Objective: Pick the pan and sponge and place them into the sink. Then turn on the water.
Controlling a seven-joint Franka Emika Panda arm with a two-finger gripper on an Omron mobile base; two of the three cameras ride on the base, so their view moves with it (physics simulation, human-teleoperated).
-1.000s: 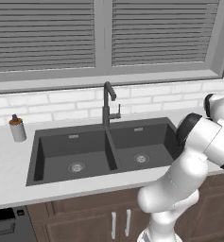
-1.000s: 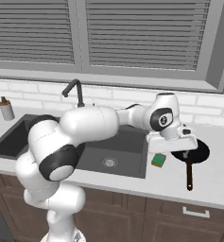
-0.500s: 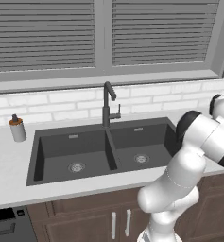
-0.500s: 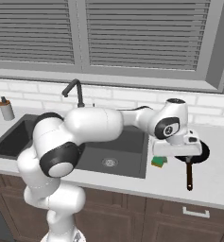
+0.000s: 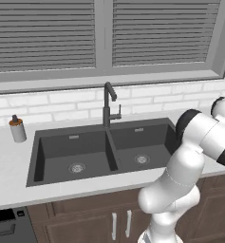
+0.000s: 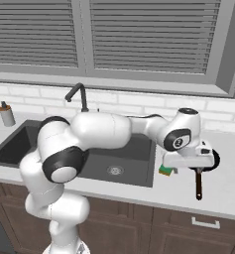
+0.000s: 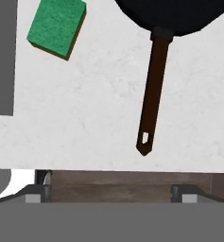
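Hand view shows the sponge point(image 7: 56, 27) apart from the pan point(image 7: 153, 80); end effector point(image 7: 111, 191) spread wide, apparently empty.

Black pan point(image 7: 172, 14) and green sponge point(image 7: 56, 27) lie apart on countertop — right of empty sink point(image 6: 134, 161).

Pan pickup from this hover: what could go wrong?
The open gripper hangs above the counter edge, short of the pan handle's tip; closing here would likely catch nothing. The handle is thin, so a grip near its tip may let the pan swing. The sponge lies close beside the pan and could get nudged.
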